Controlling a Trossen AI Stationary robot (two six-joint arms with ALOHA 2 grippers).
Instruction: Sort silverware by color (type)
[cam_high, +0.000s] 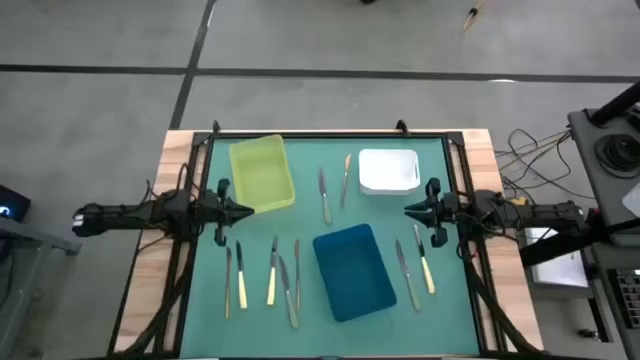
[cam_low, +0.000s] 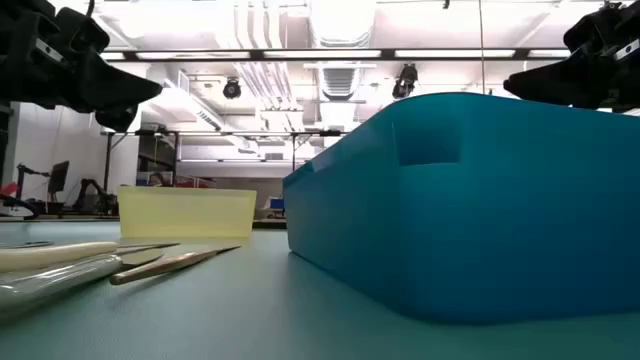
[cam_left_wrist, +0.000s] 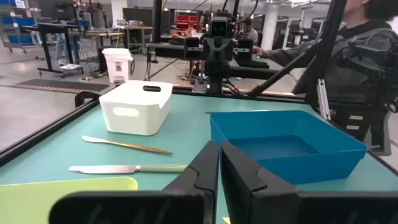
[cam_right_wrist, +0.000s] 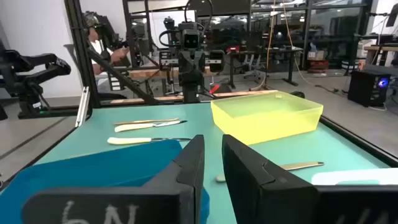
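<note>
left gripper (cam_high: 247, 212) closed, right gripper (cam_high: 408, 209) ajar

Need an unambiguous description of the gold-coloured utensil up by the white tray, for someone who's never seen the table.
Start at the white tray at the far right of the green mat. Two utensils lie in the gap between it and the yellow tray. The gold utensil is the one nearer the white tray, thin and copper-toned; its neighbour is silver-bladed.

Readable text: one marking only. Right wrist view, pale hand-drawn characters on the dark body of the right gripper (cam_right_wrist: 210, 163), at the frame's lower edge; they look like "6N" but are cut off, so the reading is uncertain. No legible labels, brands or signs elsewhere.
</note>
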